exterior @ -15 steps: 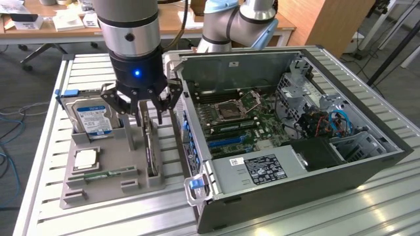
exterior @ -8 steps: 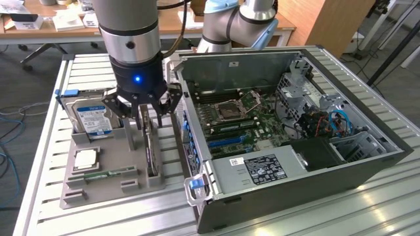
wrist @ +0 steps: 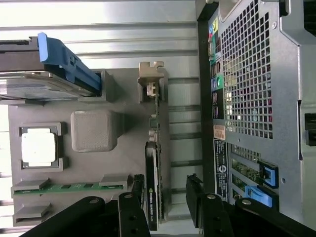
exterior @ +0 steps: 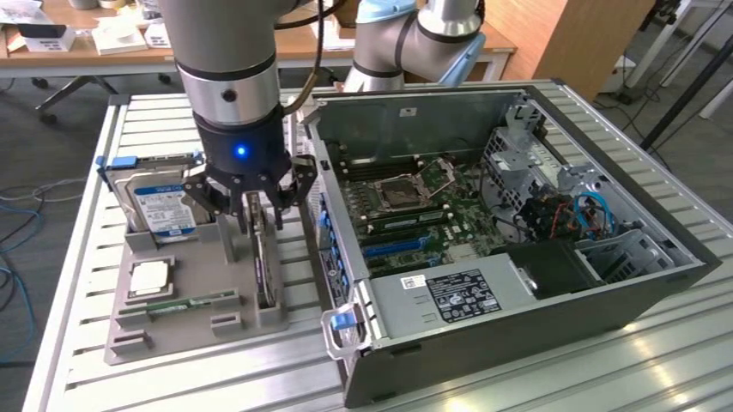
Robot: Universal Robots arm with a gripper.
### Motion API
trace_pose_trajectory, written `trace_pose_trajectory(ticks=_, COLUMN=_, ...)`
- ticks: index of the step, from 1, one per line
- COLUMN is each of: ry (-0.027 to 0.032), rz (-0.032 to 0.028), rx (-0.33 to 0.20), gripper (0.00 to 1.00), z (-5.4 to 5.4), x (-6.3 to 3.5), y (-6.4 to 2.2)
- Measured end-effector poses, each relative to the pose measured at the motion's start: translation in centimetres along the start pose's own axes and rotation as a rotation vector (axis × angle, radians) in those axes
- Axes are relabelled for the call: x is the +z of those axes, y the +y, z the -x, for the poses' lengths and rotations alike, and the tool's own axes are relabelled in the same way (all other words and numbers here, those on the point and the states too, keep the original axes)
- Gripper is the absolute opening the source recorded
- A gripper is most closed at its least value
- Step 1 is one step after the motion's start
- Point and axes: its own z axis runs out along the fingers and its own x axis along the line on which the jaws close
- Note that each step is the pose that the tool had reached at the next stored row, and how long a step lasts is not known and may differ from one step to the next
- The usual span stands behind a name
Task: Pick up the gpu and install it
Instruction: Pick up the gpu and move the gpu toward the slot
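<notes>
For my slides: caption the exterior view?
Open black gripper straddles the thin dark gpu card standing on edge in a grey tray beside an opened computer case.

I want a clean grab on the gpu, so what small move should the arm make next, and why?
Probably lower a little more and centre over the card, then close gently. The gripper is open and its fingers straddle the gpu, which stands on edge in the gray holder. A gap shows on at least one side, so nothing seems to be gripped yet.
</notes>
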Motion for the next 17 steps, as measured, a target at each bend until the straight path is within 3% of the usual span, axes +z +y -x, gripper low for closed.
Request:
trace_pose_trajectory(ticks=8, ry=0.0000, rz=-0.0001, rx=0.000, gripper=0.47, z=-0.1, x=1.06, y=-0.05)
trace_pose_trajectory(ticks=17, ry=-0.0014, rz=0.0000, rx=0.000, gripper=0.47, z=-0.4, x=1.26, y=-0.09)
